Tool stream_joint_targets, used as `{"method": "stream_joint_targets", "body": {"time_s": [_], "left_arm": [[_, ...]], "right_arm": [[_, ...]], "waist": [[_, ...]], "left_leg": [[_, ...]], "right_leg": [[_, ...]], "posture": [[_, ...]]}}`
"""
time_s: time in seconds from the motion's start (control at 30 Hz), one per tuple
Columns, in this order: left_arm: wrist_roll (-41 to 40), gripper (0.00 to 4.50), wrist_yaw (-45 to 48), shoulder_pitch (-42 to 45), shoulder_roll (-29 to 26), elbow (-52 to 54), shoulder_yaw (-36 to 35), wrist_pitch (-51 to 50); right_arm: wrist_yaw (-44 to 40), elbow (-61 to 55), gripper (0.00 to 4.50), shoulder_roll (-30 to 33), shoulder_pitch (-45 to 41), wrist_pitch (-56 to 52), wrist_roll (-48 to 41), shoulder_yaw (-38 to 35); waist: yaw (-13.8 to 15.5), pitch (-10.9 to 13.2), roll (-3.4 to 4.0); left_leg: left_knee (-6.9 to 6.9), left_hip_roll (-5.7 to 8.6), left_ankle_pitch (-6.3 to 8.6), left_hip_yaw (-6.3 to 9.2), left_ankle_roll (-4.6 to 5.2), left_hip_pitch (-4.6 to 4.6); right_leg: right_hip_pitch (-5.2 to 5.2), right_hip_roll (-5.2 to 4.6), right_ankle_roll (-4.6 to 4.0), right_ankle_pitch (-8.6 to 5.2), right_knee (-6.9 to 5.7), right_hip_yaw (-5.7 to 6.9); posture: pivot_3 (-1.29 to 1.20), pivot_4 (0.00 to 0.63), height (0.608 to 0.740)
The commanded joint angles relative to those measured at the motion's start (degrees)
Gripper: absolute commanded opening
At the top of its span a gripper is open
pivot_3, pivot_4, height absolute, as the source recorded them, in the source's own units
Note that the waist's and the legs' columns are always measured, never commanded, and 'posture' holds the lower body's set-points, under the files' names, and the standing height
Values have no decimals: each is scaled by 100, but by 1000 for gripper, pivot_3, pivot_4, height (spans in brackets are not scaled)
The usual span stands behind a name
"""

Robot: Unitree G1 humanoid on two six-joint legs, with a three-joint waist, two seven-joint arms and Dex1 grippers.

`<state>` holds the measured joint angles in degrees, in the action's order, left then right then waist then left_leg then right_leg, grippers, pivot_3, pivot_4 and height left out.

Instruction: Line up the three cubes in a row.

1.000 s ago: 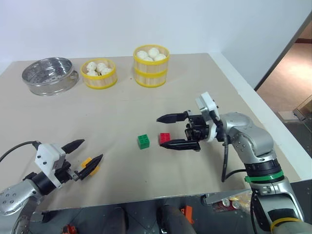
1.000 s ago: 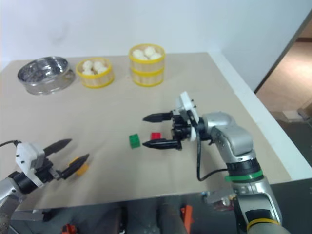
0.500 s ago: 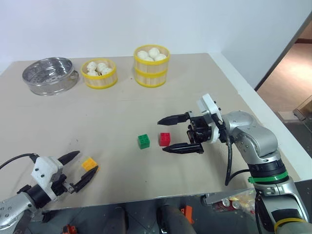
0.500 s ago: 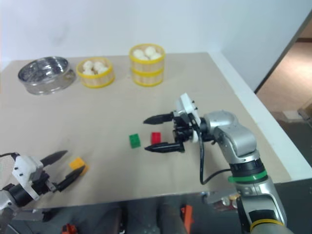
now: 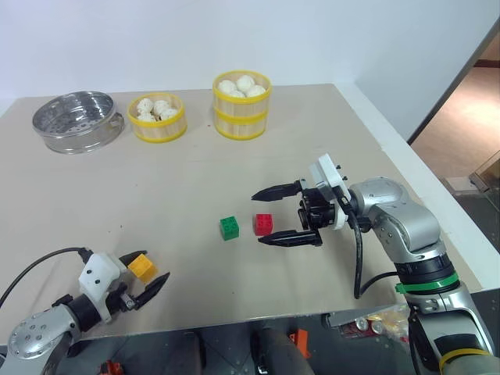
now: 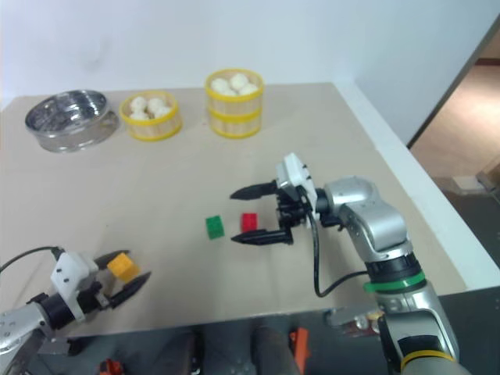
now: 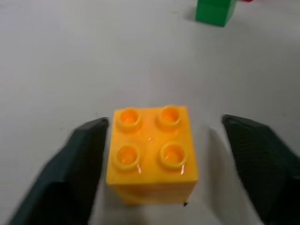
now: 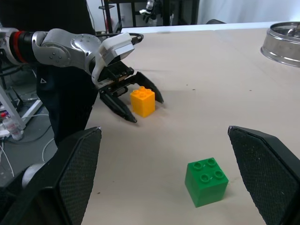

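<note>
Head views, hidden: my left pincer point(image 5: 139, 291) sits low at the bench's point(image 5: 234, 172) near edge; its far finger is partly behind the yellow-orange cube point(image 5: 141, 267).
Head views, cubes: green cube point(image 5: 230, 227) and red cube point(image 5: 264, 223) sit side by side mid-bench, apart; the yellow-orange one lies well apart toward the near left corner.
Head views, right pincer point(image 5: 276, 213): fingers wide apart, the red cube just off their tips, untouched.
Left wrist view: studded yellow-orange cube between my fingers point(image 7: 75, 173), one close against it, a gap at the other; green cube cut off at the frame edge.
Right wrist view: my fingers point(image 8: 70, 173) spread wide, sharp; green cube shows four studs.
</note>
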<state>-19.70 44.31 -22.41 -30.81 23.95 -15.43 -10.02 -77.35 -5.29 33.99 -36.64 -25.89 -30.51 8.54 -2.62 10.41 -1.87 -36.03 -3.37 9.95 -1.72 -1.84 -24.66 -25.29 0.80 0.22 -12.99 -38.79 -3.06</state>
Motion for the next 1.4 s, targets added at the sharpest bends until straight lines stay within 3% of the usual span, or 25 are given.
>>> {"method": "stream_joint_targets", "body": {"time_s": [0.03, 0.13, 0.33, 0.5, 0.6, 0.87, 1.1, 1.4], "left_arm": [[63, 2279, -15, 66, -94, -17, 32, 84], [82, 1366, -30, 102, -103, -5, 51, 65], [-91, 1378, 236, 647, -409, -21, 195, -64], [-134, 1378, 1172, 2117, -1046, -754, 707, -6], [-154, 1378, 1537, 3182, -1050, -1487, 1076, -86], [119, 1378, 2583, 4489, -910, -2968, 1949, 223], [189, 1378, 2790, 4687, -756, -3411, 2024, 455], [197, 1378, 2949, 4506, -897, -3198, 1991, 490]], "right_arm": [[-29, -67, 4500, 3, -28, 110, -7, -61], [-32, -43, 4500, -9, -28, 152, 22, -59], [8, 5, 4500, -76, -69, 284, 89, -58], [-18, 138, 4500, -132, -151, 366, 198, 4], [-15, 216, 4500, -192, -179, 454, 291, 57], [107, 87, 4500, -138, -84, 532, 433, 32], [274, -96, 4500, -5, 75, 450, 403, -70], [463, -75, 4500, 0, 76, 261, 295, -170]], "waist": [[0, 0, 0], [0, 0, 0], [0, 0, 0], [23, 1, 2], [22, 1, -1], [7, 1, -1], [1, 1, -1], [3, 1, -1]], "left_leg": [[0, 0, 0, 0, 0, 1], [0, 0, 0, -1, 0, 1], [0, 0, 0, 2, 0, 0], [-1, 2, -1, 4, 2, 2], [-5, 4, -3, 10, 4, -2], [14, 3, 12, 4, 9, -6], [12, 2, 12, 8, 9, -4], [-9, 2, 11, 9, 9, -4]], "right_leg": [[0, 0, 0, 0, 0, 0], [0, 0, 0, 0, 0, -2], [1, 0, 0, 0, -1, 2], [6, -1, 0, 1, -2, 9], [8, 1, 1, 1, -1, 17], [-1, 12, 45, -11, -10, 0], [0, 14, 41, -13, -18, 2], [5, 14, 44, -4, -23, 0]], "posture": [[0, 150, 740], [0, 150, 740], [0, 150, 740], [0, 150, 740], [0, 150, 740], [0, 150, 740], [0, 150, 740], [0, 150, 740]]}}
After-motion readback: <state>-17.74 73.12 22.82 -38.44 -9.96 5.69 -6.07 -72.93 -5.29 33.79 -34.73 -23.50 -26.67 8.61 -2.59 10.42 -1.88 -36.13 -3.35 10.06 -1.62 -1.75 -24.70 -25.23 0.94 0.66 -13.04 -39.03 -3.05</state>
